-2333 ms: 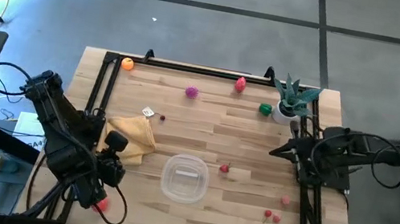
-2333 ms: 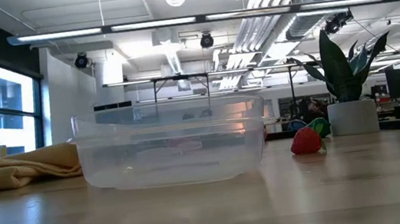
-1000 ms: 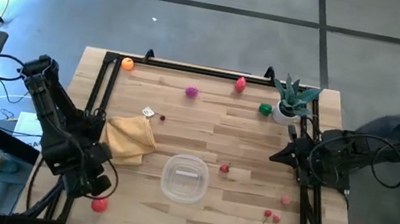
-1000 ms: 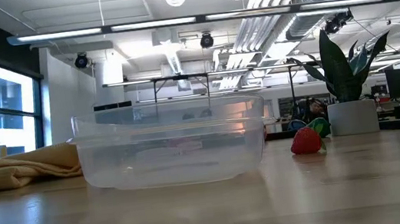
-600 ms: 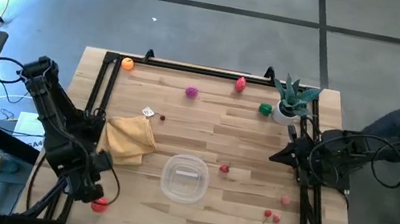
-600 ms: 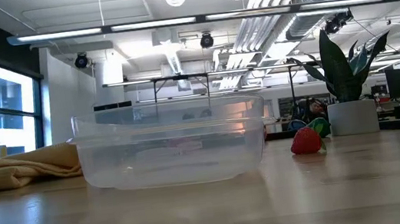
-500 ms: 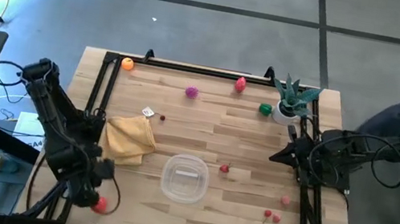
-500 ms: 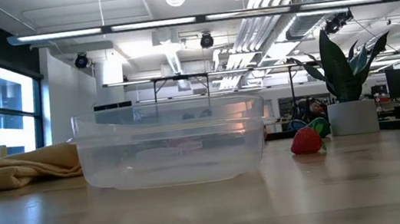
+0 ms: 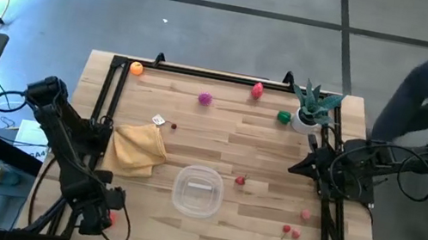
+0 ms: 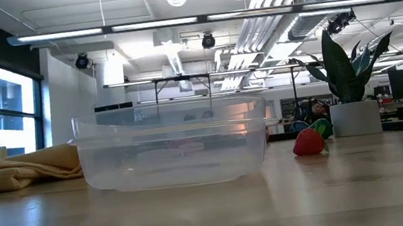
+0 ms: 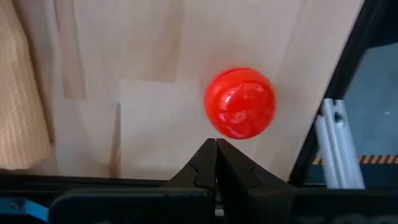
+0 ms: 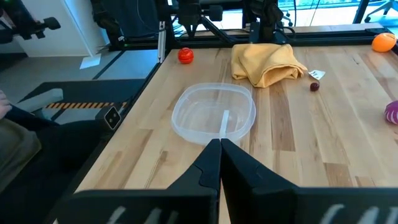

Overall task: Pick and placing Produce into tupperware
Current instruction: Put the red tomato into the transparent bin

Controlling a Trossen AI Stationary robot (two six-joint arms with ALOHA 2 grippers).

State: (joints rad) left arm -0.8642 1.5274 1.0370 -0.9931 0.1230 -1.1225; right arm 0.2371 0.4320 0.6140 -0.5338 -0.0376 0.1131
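The left gripper (image 11: pixel 216 144), its fingers pressed together and holding nothing, is hovering over the red toy tomato (image 11: pixel 240 103) that is lying near the table's front left corner, just inside the black frame rail (image 11: pixel 324 81). The ball is looking glossy, round and probably light and hard, so it is likely slipping or rolling easily; taking it across its widest middle seems best. The clear tupperware (image 9: pixel 198 191) is sitting empty near the table's front centre. The right gripper (image 12: pixel 219 144), also closed, is waiting at the right edge.

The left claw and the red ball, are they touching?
Apart. In the left wrist view, bare wood shows between the shut left claw and the red ball.
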